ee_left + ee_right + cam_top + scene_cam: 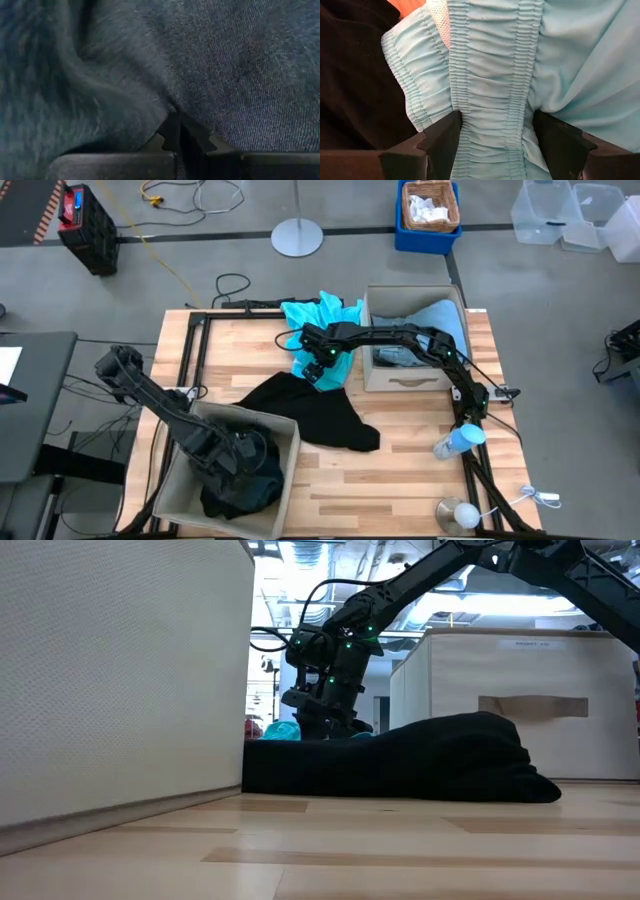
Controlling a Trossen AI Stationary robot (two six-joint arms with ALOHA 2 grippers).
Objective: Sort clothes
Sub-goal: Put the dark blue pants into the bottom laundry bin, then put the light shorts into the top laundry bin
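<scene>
— Turquoise gathered-waist garment (490,95) bunched on wooden tabletop (400,470), beside black garment (310,415); right pincer (492,145) spread wide astride waistband.

— Close squarely on elastic. Left pincer (182,140) clamped on dark green garment (200,65), inside near beige bin (285,480).

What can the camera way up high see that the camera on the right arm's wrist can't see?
Only the high view shows both beige bins, the dark green garment in the near bin with the left gripper in it, and the pale dusty-blue garment. Only the right wrist view shows the ruffled waistband between the open right gripper fingers. Both show the turquoise garment and the black garment.
</scene>
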